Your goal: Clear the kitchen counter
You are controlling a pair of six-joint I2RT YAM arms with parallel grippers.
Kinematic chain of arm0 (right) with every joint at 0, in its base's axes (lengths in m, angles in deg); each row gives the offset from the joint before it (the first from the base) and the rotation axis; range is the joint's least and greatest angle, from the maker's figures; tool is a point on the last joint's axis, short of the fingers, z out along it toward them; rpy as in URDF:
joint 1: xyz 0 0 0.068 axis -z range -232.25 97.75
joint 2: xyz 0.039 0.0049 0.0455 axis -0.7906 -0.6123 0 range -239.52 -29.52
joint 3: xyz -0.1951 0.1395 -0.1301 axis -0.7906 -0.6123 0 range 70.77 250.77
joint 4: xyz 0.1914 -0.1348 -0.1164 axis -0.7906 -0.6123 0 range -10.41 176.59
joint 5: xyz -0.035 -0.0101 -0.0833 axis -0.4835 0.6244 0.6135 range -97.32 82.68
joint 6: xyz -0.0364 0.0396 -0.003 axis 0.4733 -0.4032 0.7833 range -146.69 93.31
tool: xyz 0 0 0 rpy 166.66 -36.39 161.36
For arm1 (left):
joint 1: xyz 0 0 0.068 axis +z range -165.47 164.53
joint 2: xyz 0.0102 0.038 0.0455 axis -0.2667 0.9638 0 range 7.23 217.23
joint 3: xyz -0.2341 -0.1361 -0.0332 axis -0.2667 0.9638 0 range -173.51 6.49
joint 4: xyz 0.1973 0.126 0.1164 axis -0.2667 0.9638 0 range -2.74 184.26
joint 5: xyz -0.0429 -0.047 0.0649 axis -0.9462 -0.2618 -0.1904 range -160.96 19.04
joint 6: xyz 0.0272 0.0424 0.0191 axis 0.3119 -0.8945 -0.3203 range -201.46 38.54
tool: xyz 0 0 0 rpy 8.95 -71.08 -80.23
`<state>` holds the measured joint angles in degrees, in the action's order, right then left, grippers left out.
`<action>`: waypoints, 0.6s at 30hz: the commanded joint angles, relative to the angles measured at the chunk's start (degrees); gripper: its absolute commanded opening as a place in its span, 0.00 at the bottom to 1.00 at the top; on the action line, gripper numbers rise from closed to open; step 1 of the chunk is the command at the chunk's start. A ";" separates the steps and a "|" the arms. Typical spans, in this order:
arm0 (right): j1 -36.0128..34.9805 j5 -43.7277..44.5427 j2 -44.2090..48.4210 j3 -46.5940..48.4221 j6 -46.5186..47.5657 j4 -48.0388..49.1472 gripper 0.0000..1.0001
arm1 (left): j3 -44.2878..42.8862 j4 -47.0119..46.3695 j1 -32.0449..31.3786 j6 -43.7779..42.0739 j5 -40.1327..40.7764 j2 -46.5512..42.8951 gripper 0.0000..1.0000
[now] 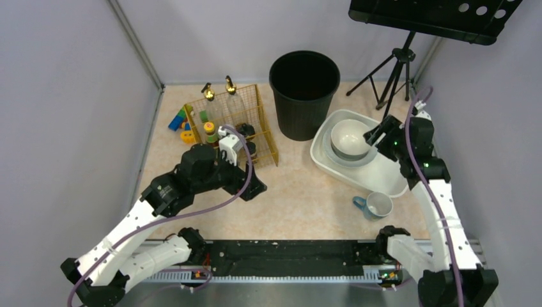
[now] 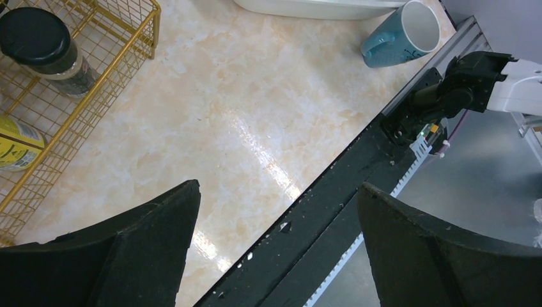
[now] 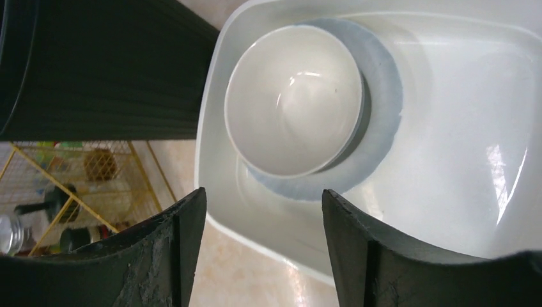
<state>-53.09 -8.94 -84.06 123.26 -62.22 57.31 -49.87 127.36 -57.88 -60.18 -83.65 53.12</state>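
Observation:
The kitchen counter is a beige marbled top. On it a white tub holds a grey plate with a white bowl on top. A blue mug lies on the counter near the front right. My right gripper hovers at the bowl's right rim; in the right wrist view my right gripper is open, nothing between its fingers, above the tub. My left gripper hangs open over the counter's middle, empty, and the left wrist view shows it above the counter's front edge.
A black bin stands at the back centre. A gold wire basket holds bottles and jars; a black-lidded jar shows inside. Coloured toy blocks lie left of it. A black rail runs along the front. A tripod stands back right.

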 commanded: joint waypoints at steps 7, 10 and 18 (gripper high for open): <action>-2.41 -7.25 10.84 -1.78 4.26 -17.50 0.60 | 4.32 -4.59 -0.04 0.54 -2.45 -1.82 0.96; -6.23 -3.70 10.85 -1.89 3.87 -21.92 0.57 | 5.07 -4.09 -0.04 -0.36 -0.65 -1.40 0.97; -14.67 7.64 9.44 -3.11 1.09 -29.20 0.53 | 6.82 -4.64 -0.04 -0.40 -3.09 0.77 0.96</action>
<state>-64.85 -8.46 -74.20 121.42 -59.49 33.36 -43.58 125.63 -57.88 -60.14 -84.89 52.79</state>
